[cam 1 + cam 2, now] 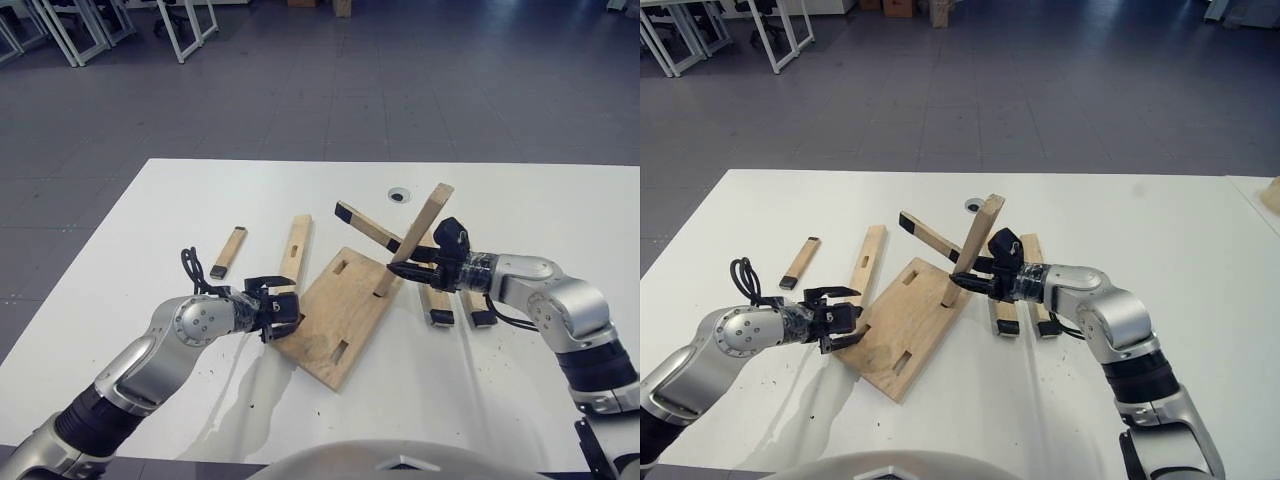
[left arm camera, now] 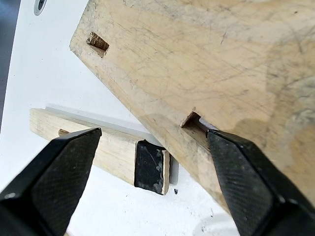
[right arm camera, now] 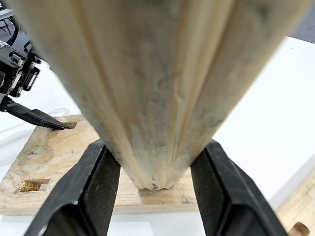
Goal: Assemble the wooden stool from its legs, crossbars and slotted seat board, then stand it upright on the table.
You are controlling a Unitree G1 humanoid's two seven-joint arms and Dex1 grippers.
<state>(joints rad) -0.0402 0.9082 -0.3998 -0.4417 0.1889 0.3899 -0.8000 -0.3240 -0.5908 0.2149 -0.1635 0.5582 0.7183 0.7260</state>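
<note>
A grey floor [image 1: 400, 80] is seen beyond a white table [image 1: 150, 200], whose far edge lies well behind all the parts. A small round hole [image 1: 399, 194] is set in the top near that edge. Bare surface is left on the robot's left between the table's edge and the short bar [image 1: 228, 251], on the right past the right arm, and in front of the board's near corner. The board [image 1: 340, 310] is placed about mid-table, corner-on to the robot, with three slots showing. A slotted bar [image 1: 295, 250] is laid just beside its left edge, and the short bar is found farther left, apart from it. Two pieces [image 1: 437, 305] with black ends are laid side by side just right of the board, under the right arm. The left gripper [image 1: 277, 312] is held part open at the board's left corner, with the board's edge between its fingers [image 2: 54, 182]; whether the wood is touched cannot be told. The right gripper [image 1: 398, 268] is clamped on the leg [image 1: 420, 225] low down. The leg is held tilted, its lower end set on the board near the far edge. A capped bar [image 1: 362, 224] is crossed with the leg, raised off the table.
</note>
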